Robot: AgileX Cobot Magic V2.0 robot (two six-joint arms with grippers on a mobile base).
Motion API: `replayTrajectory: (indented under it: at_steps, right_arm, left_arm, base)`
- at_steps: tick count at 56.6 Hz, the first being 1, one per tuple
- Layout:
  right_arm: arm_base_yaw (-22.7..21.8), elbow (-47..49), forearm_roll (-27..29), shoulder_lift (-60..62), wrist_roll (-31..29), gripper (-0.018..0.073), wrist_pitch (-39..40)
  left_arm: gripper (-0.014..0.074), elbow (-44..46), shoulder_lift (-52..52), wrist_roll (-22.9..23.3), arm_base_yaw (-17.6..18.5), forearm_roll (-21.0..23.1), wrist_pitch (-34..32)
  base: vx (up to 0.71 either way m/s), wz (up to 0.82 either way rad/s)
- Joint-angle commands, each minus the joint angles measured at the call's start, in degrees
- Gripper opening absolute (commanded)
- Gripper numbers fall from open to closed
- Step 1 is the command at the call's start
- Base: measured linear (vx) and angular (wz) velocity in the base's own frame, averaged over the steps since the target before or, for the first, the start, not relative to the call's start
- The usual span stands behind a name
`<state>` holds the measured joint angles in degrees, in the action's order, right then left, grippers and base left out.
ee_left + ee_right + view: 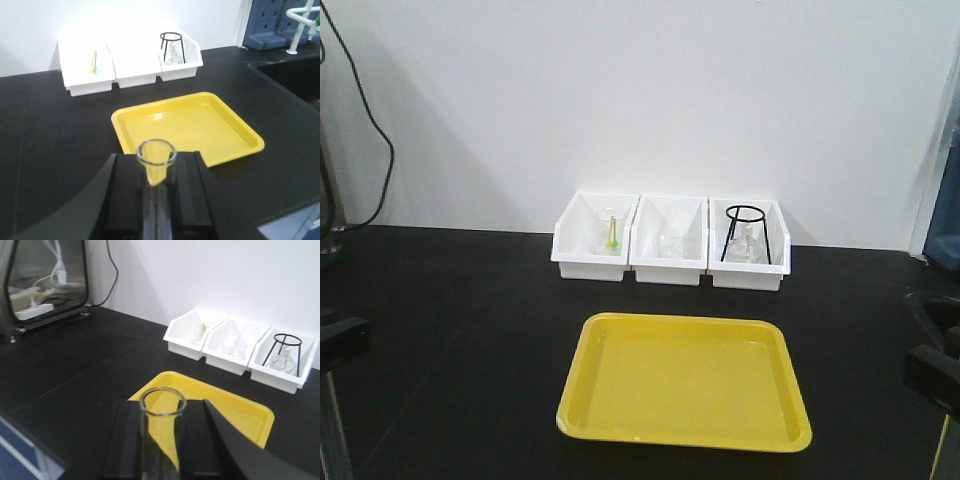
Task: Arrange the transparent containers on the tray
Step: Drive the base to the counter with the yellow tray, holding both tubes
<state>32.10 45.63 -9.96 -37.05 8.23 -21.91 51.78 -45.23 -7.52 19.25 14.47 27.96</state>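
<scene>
The first test tube [156, 165] sits clamped between the jaws of the left gripper [156, 200], open mouth outward, near the counter's [450, 330] front edge. The second test tube [162, 415] is likewise pinched in the jaws of the right gripper [162, 450]. The yellow tray [685, 380] lies mid-counter, toward the front edge. Three white bins [668, 268] line the back edge.
</scene>
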Motion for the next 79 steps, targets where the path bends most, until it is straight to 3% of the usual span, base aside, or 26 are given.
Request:
replayTrajectory:
  at_steps: [1, 41, 79]
  right_arm:
    - [0.0, 2.1, -0.6, -0.1, 0.0, -0.0009, 4.6]
    - [0.0, 2.1, -0.6, -0.1, 0.0, -0.0009, 4.6]
    - [0.0, 2.1, -0.6, -0.1, 0.0, -0.0009, 4.6]
  left_arm:
    - [0.0, 1.9, 0.4, 0.0, 0.3, 1.0, -4.5]
    - [0.0, 1.9, 0.4, 0.0, 0.3, 1.0, -4.5]
    - [0.0, 1.9, 0.4, 0.0, 0.3, 1.0, -4.5]
  base:
    - [0.35, -0.19]
    - [0.28, -0.12]
    - [0.05, -0.04]
